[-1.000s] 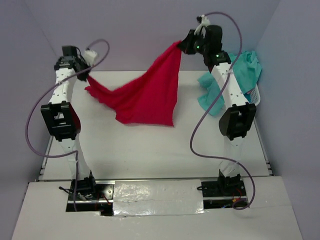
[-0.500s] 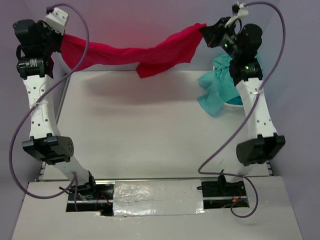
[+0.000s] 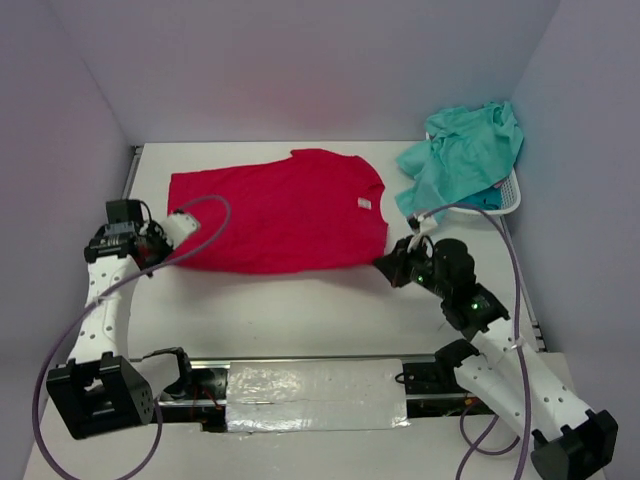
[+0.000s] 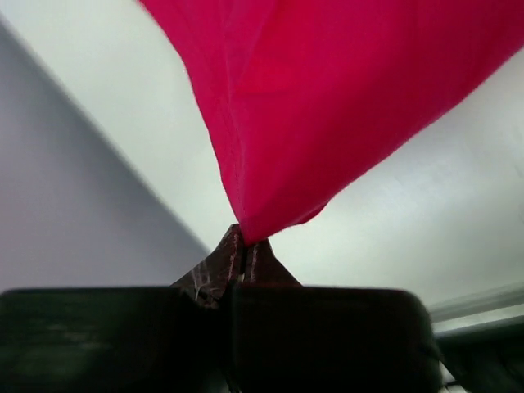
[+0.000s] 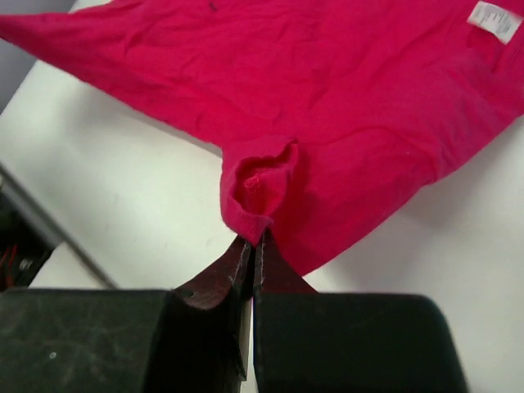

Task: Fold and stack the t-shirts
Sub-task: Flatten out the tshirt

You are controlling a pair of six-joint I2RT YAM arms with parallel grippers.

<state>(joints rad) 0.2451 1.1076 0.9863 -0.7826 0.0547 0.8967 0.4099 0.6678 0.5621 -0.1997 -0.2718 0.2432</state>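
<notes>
The crimson red t-shirt [image 3: 275, 210] is spread out over the far middle of the tabletop [image 3: 300, 310], its near edge still held up in the air, its white neck tag [image 3: 365, 203] facing up toward the right. The left hand [image 3: 163, 248] is pinching the shirt's near-left corner with its jaws closed on the cloth. The right hand [image 3: 390, 268] is likewise clamping the near-right corner. At the far right, a mint-teal t-shirt [image 3: 470, 150] is hanging bunched over the white basket [image 3: 512, 196].

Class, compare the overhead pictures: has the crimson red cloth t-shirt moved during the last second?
Yes. The crimson red cloth t-shirt has come down from hanging mid-air to being spread low over the white table, its near edge still held up, left of the white plastic lattice basket.
</notes>
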